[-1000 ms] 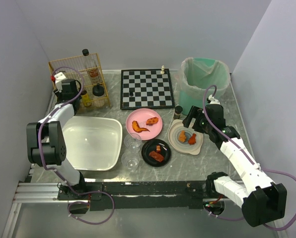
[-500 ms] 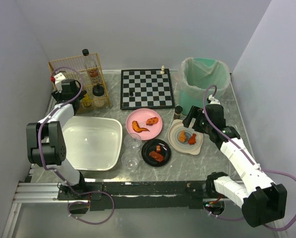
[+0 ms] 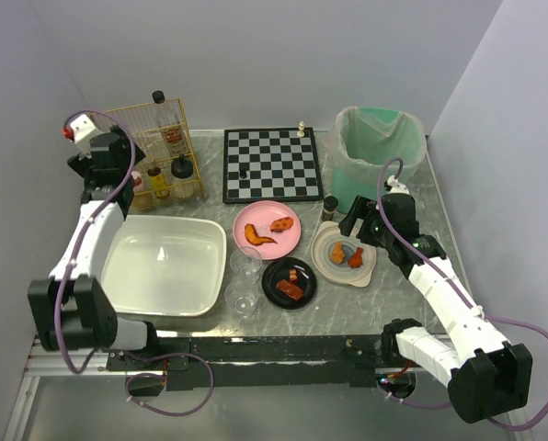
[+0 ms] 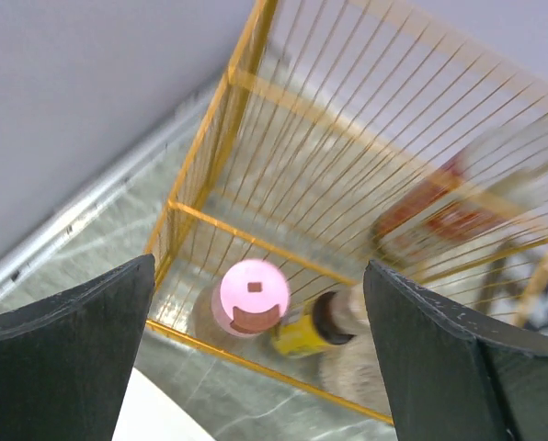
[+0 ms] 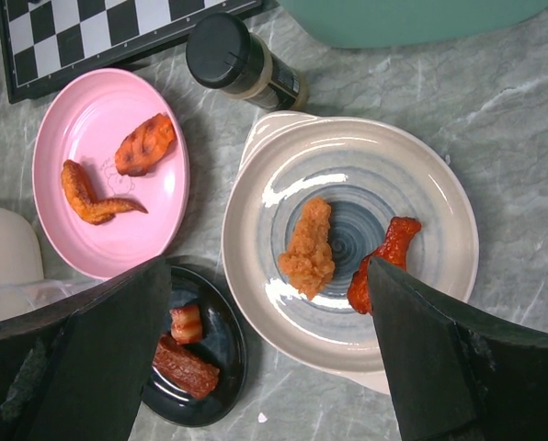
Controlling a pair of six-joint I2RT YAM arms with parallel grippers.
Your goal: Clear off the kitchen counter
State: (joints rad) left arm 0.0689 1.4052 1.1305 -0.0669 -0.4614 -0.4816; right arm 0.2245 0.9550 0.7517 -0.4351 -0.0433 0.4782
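Left tool (image 4: pixel 258 276) open, empty, above yellow wire rack (image 3: pixel 141 124), far-left corner of grey marble tabletop (image 3: pixel 348 312). Right tool (image 5: pixel 267 276) open over cream ceramic plate (image 5: pixel 412 184). Pink plate (image 3: pixel 267 243), black plate (image 3: pixel 279 276), clear glasses (image 3: pixel 245 262) uncleared: barely begun.

Was one packed kitchen counter (image 3: pixel 389 299), lol. Carried a white tub (image 3: pixel 164 266), chessboard (image 3: pixel 272 170), wire rack (image 3: pixel 145 115), green bin (image 3: pixel 352 175), pink plate (image 3: pixel 279 244), black plate (image 3: pixel 272 281), cream plate (image 3: pixel 322 244), two glasses (image 3: pixel 246 262), spice jar (image 3: pixel 330 207).

Three plates (image 3: pixel 267 228), two glasses (image 3: pixel 245 262), one tub (image 3: pixel 164 266), one chessboard (image 3: pixel 272 163)
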